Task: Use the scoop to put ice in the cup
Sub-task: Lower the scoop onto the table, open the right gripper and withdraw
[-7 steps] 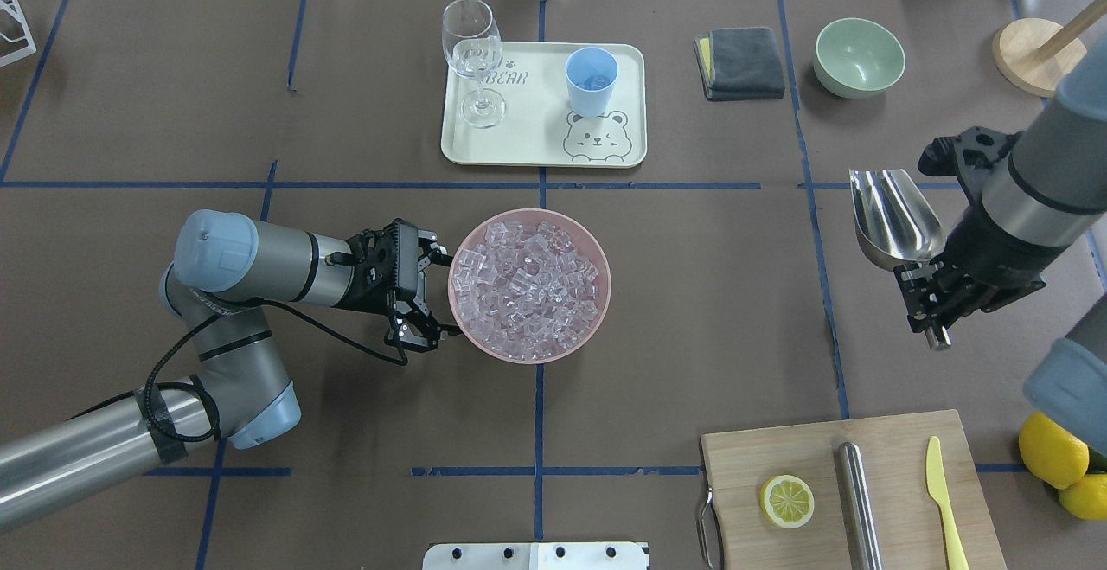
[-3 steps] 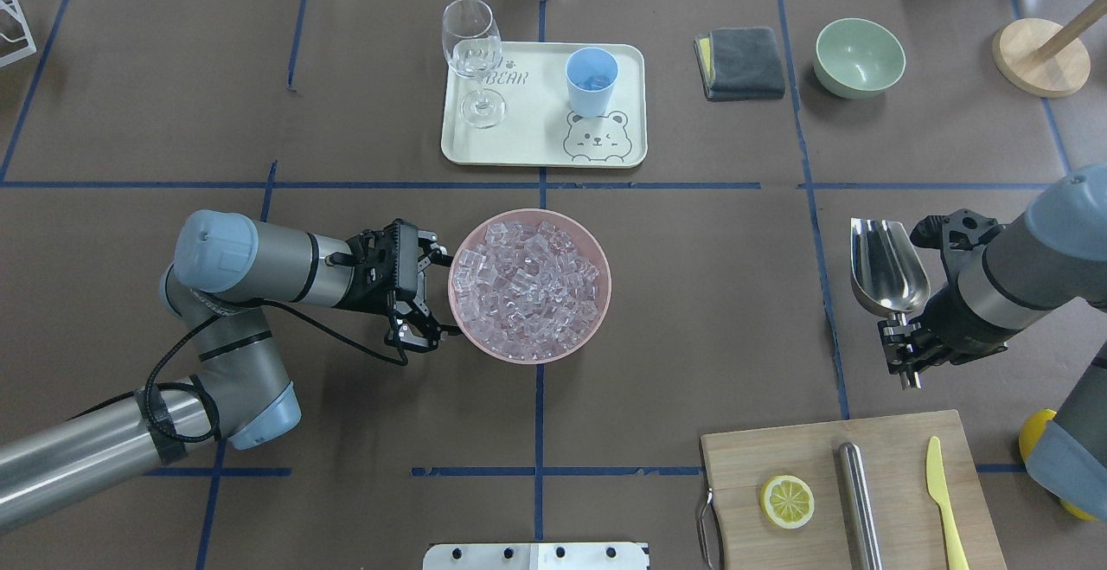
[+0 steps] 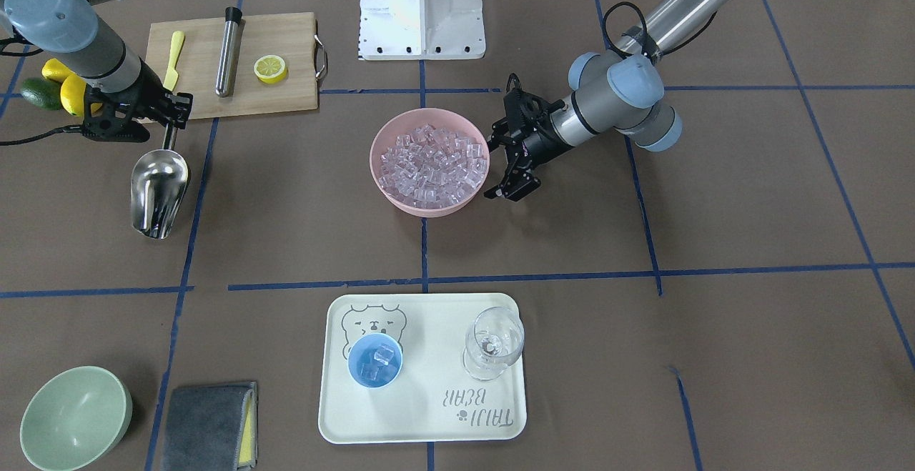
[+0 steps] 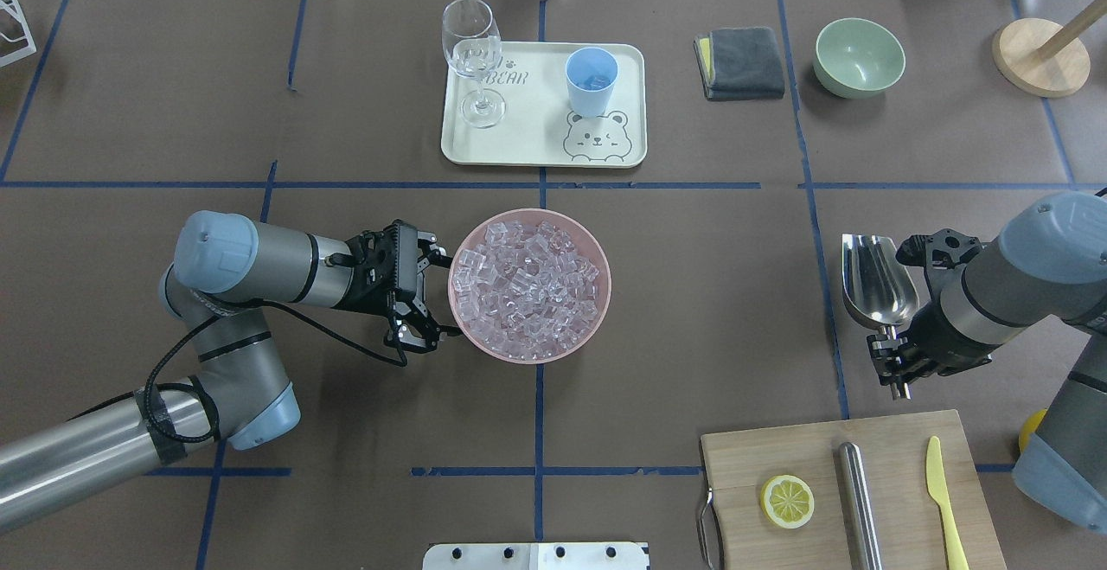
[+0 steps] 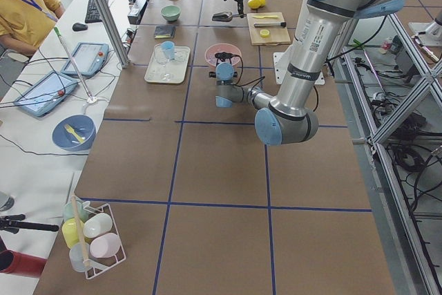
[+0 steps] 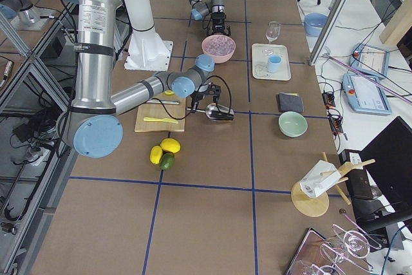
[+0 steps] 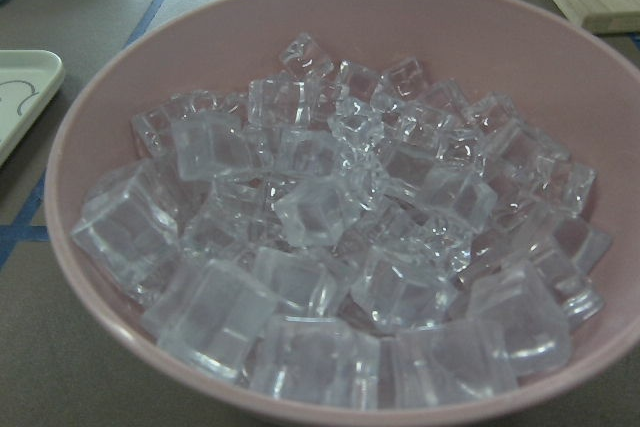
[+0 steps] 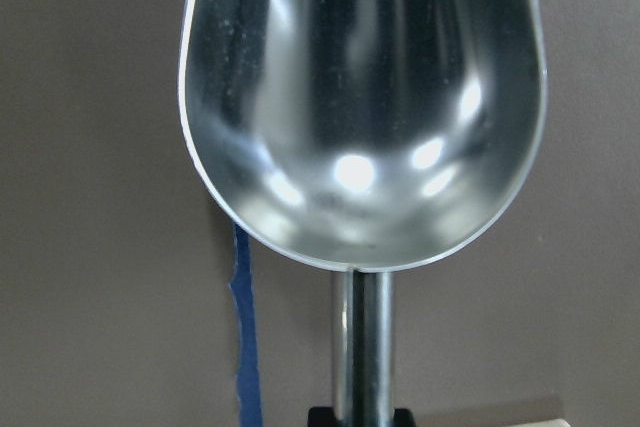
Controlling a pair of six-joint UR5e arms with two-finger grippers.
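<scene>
The ice (image 4: 527, 289) (image 3: 432, 164) (image 7: 340, 247) is heaped in a pink bowl (image 4: 597, 246) at mid-table. My left gripper (image 4: 447, 293) (image 3: 492, 164) stands open against the bowl's left side, one finger on either side of the rim's curve. The light-blue cup (image 4: 591, 81) (image 3: 374, 361) stands on a cream tray (image 4: 536, 150) at the far side and holds a few cubes. My right gripper (image 4: 895, 358) (image 3: 171, 117) is shut on the handle of the silver scoop (image 4: 879, 280) (image 3: 159, 189) (image 8: 365, 97). The scoop is empty and lies low over the table at the right.
A stemmed glass (image 4: 471, 60) shares the tray. On the near side of the right gripper a wooden board (image 4: 847, 483) carries a lemon half, a steel cylinder and a yellow knife. A grey cloth (image 4: 740, 61) and a green bowl (image 4: 859, 57) sit far right. Lemons (image 3: 68, 88) lie near the right arm.
My right arm has drawn back toward the robot and come lower, carrying the empty scoop with it. The left arm and the bowl have not moved.
</scene>
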